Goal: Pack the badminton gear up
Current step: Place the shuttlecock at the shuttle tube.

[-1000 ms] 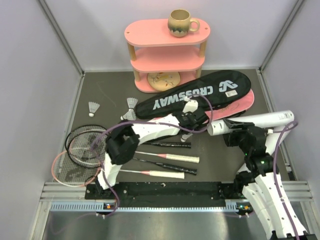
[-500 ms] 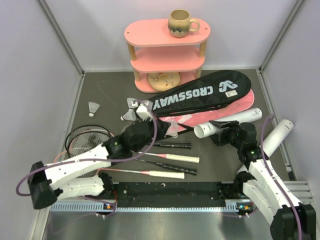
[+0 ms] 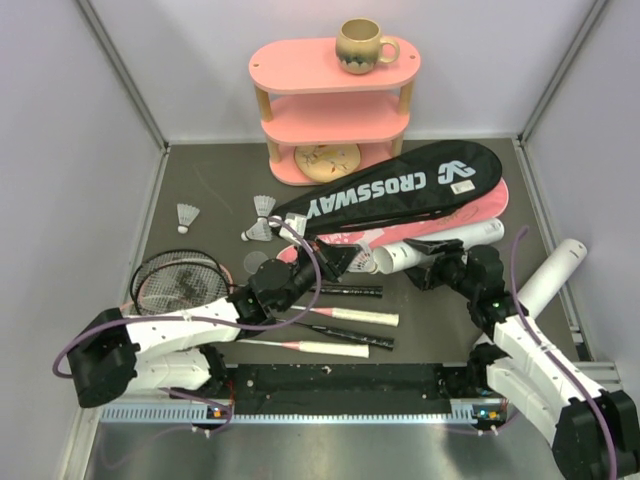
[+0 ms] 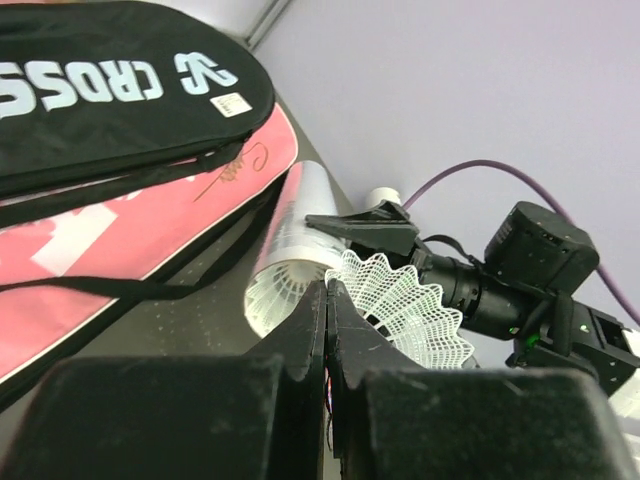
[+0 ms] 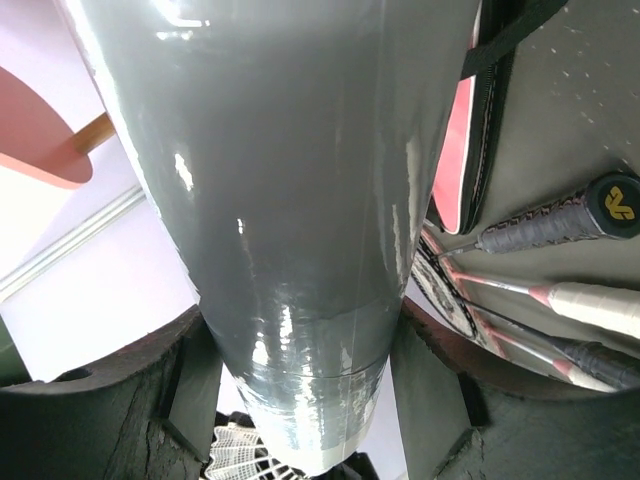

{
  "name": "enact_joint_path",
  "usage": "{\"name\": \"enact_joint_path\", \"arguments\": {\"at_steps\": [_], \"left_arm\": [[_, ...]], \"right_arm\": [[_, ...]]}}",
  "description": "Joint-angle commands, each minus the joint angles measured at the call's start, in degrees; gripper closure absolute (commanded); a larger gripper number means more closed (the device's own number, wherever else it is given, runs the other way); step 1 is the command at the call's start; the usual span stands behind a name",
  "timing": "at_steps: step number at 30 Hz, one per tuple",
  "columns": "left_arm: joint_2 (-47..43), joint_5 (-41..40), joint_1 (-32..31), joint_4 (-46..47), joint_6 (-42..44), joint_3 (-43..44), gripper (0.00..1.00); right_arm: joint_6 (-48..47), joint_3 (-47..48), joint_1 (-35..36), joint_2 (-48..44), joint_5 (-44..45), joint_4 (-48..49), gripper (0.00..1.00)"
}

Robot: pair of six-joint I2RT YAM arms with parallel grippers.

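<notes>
Within the last second my left gripper (image 4: 327, 300) has risen and turned to the right, and my right gripper (image 3: 452, 268) has swung the long white glossy tube (image 4: 297, 235) down, its open mouth towards it; loading comes next, I judge. My left fingers are pinched shut on a small white shuttlecock (image 4: 405, 305), just beside that mouth, not yet inside. Its lacy skirt fans out uncrushed; the cork is hidden. My right fingers clamp the tube's body.

Mug (image 3: 360, 45) on shelf (image 3: 300, 70) top; CROSSWAY bag (image 3: 400, 185) before shelf; rackets (image 3: 350, 317) before bag.
</notes>
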Motion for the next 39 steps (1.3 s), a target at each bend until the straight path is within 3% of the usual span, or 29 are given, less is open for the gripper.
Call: {"name": "enact_joint_path", "arguments": {"at_steps": [1, 19, 21, 22, 25, 30, 39], "left_arm": [[2.87, 1.58, -0.72, 10.71, -0.39, 2.42, 1.0], [18.52, -5.02, -1.51, 26.45, 3.13, 5.58, 0.99], [19.49, -3.35, -1.6, 26.53, 2.86, 5.85, 0.89], [19.31, -2.04, -1.6, 25.58, 2.69, 5.58, 0.73], [16.25, -1.41, -1.51, 15.52, 2.08, 5.4, 0.41], [10.97, 1.66, -1.51, 6.41, 0.76, 3.74, 0.28], [10.35, 6.84, -0.72, 2.18, -0.83, 4.79, 0.35]], "right_arm": [[2.54, -0.68, 0.86, -0.02, -0.99, 6.73, 0.76], [10.37, -0.69, 1.56, -2.92, -4.95, 12.09, 0.75], [10.37, -0.34, 1.56, -3.0, -4.95, 12.01, 0.75], [9.94, -0.16, 1.48, -3.0, -4.86, 11.48, 0.75], [9.06, 0.19, 1.56, -2.65, -5.21, 11.13, 0.75], [9.23, 0.72, 1.56, -1.16, -7.05, 11.3, 0.75], [10.37, 3.35, 1.56, -2.83, -8.28, 10.25, 0.75]]}}
